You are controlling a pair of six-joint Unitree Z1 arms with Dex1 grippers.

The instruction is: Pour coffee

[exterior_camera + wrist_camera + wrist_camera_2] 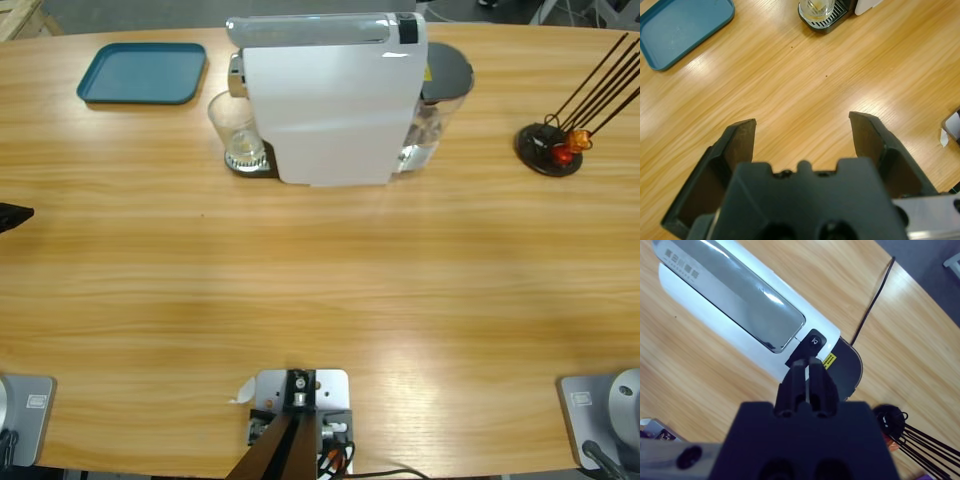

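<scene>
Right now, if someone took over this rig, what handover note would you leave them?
Left gripper: open, empty, above bare wooden table.
Right gripper: jaws shut, above the white coffee machine, pointing at its black button.
Clear glass tumbler stands on the machine's drip tray, beside the teal tray; no dark coffee visible in it.
Done: glass in place. Left: brew, then pour.
</scene>
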